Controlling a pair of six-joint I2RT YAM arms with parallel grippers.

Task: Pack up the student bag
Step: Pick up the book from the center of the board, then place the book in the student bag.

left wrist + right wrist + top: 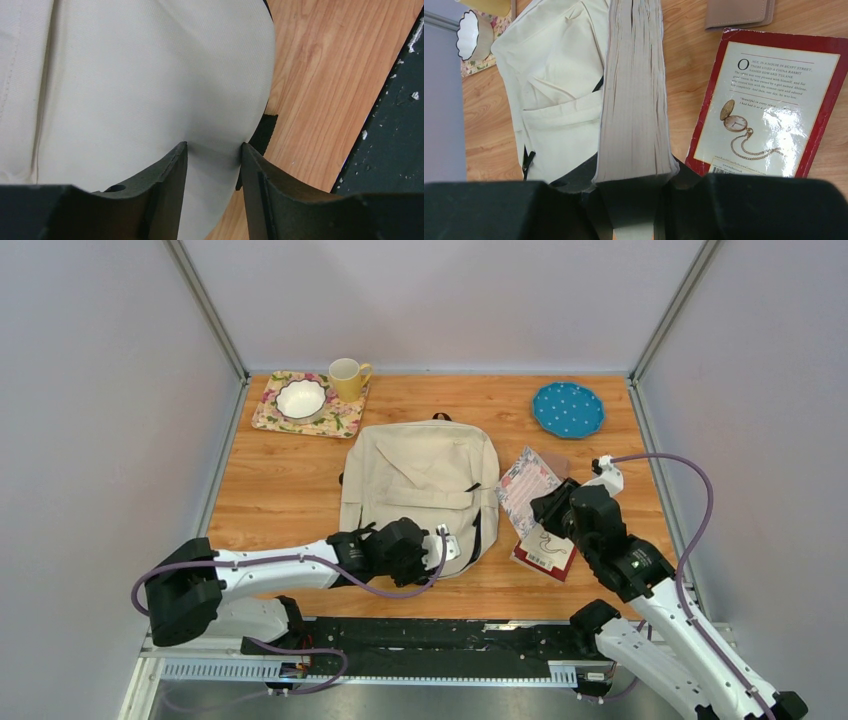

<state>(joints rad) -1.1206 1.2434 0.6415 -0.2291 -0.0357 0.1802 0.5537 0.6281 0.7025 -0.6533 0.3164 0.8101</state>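
Note:
The cream student bag [420,475] lies flat in the middle of the wooden table, top loop pointing away. My left gripper [440,545] is at its near edge. In the left wrist view the jaws [214,147] are closing around the bag's edge [140,75]. My right gripper [545,502] is shut on a thick book with a floral cover [525,485], held just right of the bag. In the right wrist view the book's page edge [636,90] runs between the jaws [636,175], with the bag [554,100] to its left.
A red-bordered book [548,555] lies on the table under my right gripper, also in the right wrist view [769,105]. A brown wallet [739,12] lies beyond it. At the back stand a blue dotted plate [568,408], a yellow mug [348,378] and a white bowl [300,397] on a floral mat [270,418].

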